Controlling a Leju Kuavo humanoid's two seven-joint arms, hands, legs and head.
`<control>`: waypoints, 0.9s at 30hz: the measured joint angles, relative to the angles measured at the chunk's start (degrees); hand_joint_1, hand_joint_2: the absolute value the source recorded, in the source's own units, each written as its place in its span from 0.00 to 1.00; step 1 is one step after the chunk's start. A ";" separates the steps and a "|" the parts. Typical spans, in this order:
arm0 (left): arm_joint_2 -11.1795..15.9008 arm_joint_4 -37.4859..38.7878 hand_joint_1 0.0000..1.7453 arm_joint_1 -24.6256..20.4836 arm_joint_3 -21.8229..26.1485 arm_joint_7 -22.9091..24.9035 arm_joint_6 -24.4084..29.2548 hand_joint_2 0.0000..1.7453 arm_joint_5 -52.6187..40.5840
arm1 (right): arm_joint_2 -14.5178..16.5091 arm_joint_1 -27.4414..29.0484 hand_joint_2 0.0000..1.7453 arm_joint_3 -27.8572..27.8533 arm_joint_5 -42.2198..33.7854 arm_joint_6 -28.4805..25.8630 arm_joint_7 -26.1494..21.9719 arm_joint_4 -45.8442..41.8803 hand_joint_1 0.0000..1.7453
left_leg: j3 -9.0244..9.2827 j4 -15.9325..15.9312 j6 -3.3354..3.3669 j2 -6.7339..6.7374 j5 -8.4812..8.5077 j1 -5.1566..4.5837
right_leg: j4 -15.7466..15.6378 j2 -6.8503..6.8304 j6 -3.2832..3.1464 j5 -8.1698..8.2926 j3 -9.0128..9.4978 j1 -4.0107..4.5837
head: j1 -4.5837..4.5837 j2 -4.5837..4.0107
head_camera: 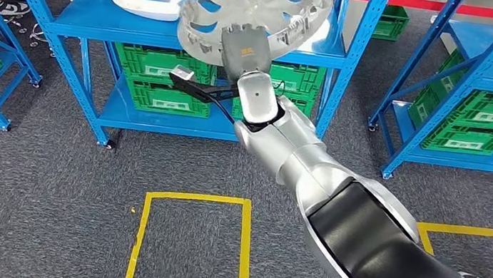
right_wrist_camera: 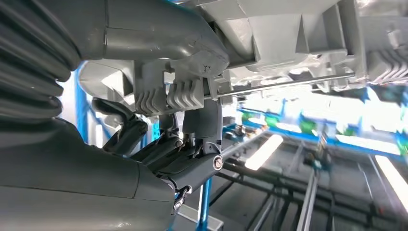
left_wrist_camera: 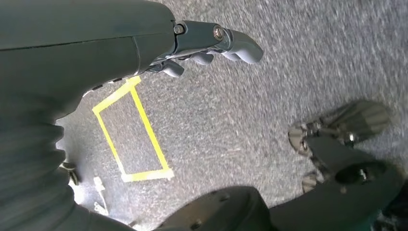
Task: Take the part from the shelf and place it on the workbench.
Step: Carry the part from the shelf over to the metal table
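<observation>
My left hand hangs low over the grey carpet, fingers loosely curled, nothing in it. A yellow taped rectangle sits on the floor below it.

My right arm reaches forward and up. My right hand is clamped on the rim of the part, a large grey ring-shaped plastic moulding with cut-outs and ribs all round. In the right wrist view my fingers curl under the edge while the thumb side sits on top, next to a ribbed tab and a thin metal rod.

The part is lifted, tilted, just above and in front of the top deck of the blue shelf. I can't tell whether the far edge is touching the deck.

Handling call: looks light, stiff, thin-walled. One-point rim grip means leverage; it will want to swing and twist in the hand. The ribs give purchase, so slip risk looks low. The thin spokes look breakable, so keep off them. Hold at the thick rim, move slowly.

Farther back: a white curved part on the same deck, green crates on the lower tiers, a second blue rack to the right. No workbench visible.
</observation>
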 joint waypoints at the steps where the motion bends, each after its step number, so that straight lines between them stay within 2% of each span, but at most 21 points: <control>1: -0.07 -0.03 0.00 -0.07 -0.05 0.21 0.00 1.00 0.20 | 0.65 0.59 1.00 -0.48 -0.69 -1.75 -2.09 -0.47 1.00 | -0.02 -0.10 -0.32 0.18 0.20 0.08 | -0.21 0.14 -0.17 0.41 -0.12 0.04 | 0.08 0.00; 3: -0.11 -0.06 0.00 -0.08 -0.08 0.26 0.00 1.00 0.88 | 2.59 2.52 1.00 -1.15 -2.05 -4.10 -6.94 -2.02 1.00 | -0.35 0.44 -0.96 0.36 -0.42 0.17 | -0.85 0.40 -0.69 1.24 -0.15 -0.32 | 0.04 0.00; 4: -0.10 -0.08 0.00 -0.08 -0.08 0.07 0.00 1.00 1.31 | 3.70 3.83 1.00 -1.29 -2.83 -4.59 -9.47 -3.12 1.00 | -0.89 1.88 -1.33 0.28 -1.67 0.21 | -1.19 0.46 -0.95 1.67 -0.21 -0.57 | -0.03 0.00; 7: -0.04 -0.08 0.00 0.01 -0.08 -0.88 0.00 1.00 2.48 | 6.10 8.97 1.00 -0.71 -5.00 -4.77 -15.01 -6.94 1.00 | -4.23 11.56 -2.53 0.03 -7.62 0.70 | -1.37 0.39 -1.23 2.43 -0.84 -0.89 | -0.24 0.00; 8: 0.03 -0.08 0.00 0.09 -0.08 -1.10 0.00 1.00 2.69 | 6.56 10.70 1.00 -0.23 -5.52 -4.74 -15.81 -8.03 1.00 | -4.93 14.07 -2.85 0.04 -8.72 0.91 | -1.26 0.30 -1.15 2.59 -1.18 -0.94 | -0.25 0.00; 9: 0.10 -0.08 0.00 0.19 -0.08 -1.25 0.00 1.00 2.83 | 6.90 12.20 1.00 0.28 -6.16 -4.74 -16.45 -9.00 1.00 | -4.71 14.60 -3.13 0.05 -8.80 1.12 | -1.06 0.15 -1.02 2.73 -1.57 -1.02 | -0.25 0.00; 10: 0.21 -0.09 0.00 0.28 -0.07 -1.37 0.00 1.00 2.96 | 7.14 13.48 1.00 0.76 -7.17 -4.78 -17.27 -9.96 1.00 | -3.36 12.85 -3.37 0.07 -7.92 1.32 | -0.75 -0.01 -0.87 2.84 -2.03 -1.15 | -0.25 0.00; 12: 0.32 -0.11 0.00 0.39 -0.04 -1.76 0.00 1.00 3.43 | 7.34 15.62 1.00 1.61 -10.45 -4.99 -19.31 -12.43 1.00 | 1.16 5.57 -3.79 -0.01 -5.65 1.66 | 0.06 -0.35 -0.36 2.89 -2.97 -1.34 | -0.26 0.00; 13: 0.33 -0.13 0.00 0.50 -0.02 -2.05 0.00 1.00 3.71 | 7.26 16.71 1.00 2.08 -12.19 -5.01 -19.98 -14.01 1.00 | 2.88 2.58 -3.64 -0.15 -4.95 1.72 | 0.45 -0.47 -0.05 2.89 -3.36 -1.31 | -0.21 0.00; 14: 0.31 -0.14 0.00 0.65 0.03 -2.30 0.00 1.00 3.92 | 7.07 17.94 1.00 2.72 -13.67 -4.92 -20.15 -15.95 1.00 | 3.78 0.94 -3.33 -0.25 -4.74 1.71 | 0.65 -0.50 0.29 2.98 -3.62 -1.19 | -0.14 0.00; 16: 0.29 -0.16 0.00 1.04 0.18 -2.61 0.00 1.00 4.08 | 6.25 20.60 1.00 4.51 -15.56 -4.49 -19.34 -20.21 1.00 | 3.79 0.42 -2.36 -0.34 -4.48 1.59 | 0.54 -0.42 0.74 3.22 -3.81 -1.00 | -0.01 0.00; 17: 0.31 -0.17 0.00 1.18 0.27 -2.69 0.00 1.00 4.10 | 5.61 21.79 1.00 5.57 -16.18 -4.28 -18.71 -22.29 1.00 | 3.69 0.39 -2.14 -0.28 -4.33 1.58 | 0.32 -0.37 0.43 3.38 -3.85 -0.96 | 0.01 0.00; 18: 0.32 -0.18 0.00 1.25 0.34 -2.78 0.00 1.00 4.10 | 4.93 22.79 1.00 6.51 -16.67 -4.14 -18.20 -24.06 1.00 | 3.60 0.31 -1.95 -0.28 -4.16 1.56 | 0.15 -0.36 -0.15 3.48 -3.88 -0.93 | 0.01 0.00; 20: 0.33 -0.18 0.00 1.30 0.40 -2.96 0.00 1.00 4.13 | 3.57 24.29 1.00 7.97 -17.33 -4.02 -17.72 -26.95 1.00 | 3.36 0.26 -1.64 -0.31 -3.89 1.52 | -0.12 -0.37 -1.58 3.79 -3.99 -0.83 | 0.04 0.00; 21: 0.34 -0.18 0.00 1.32 0.40 -3.03 0.00 1.00 4.15 | 3.01 24.80 1.00 8.50 -17.58 -4.03 -17.68 -28.10 1.00 | 3.21 0.28 -1.42 -0.32 -3.78 1.43 | -0.31 -0.37 -1.72 4.05 -4.01 -0.84 | 0.04 0.00; 23: 0.34 -0.18 0.00 1.35 0.45 -3.08 0.00 1.00 4.19 | 1.99 25.41 1.00 9.32 -18.21 -4.07 -17.88 -29.98 1.00 | 2.89 0.34 -1.01 -0.28 -3.58 1.19 | -0.70 -0.39 -1.10 4.68 -4.10 -0.98 | 0.03 0.00; 27: 0.46 -0.18 0.00 1.40 0.79 -3.12 0.00 1.00 4.46 | 0.62 25.84 1.00 10.35 -19.55 -3.96 -18.88 -32.20 1.00 | 2.41 0.43 -0.35 -0.20 -3.30 0.77 | -1.26 -0.38 1.08 5.48 -4.27 -1.45 | 0.01 0.00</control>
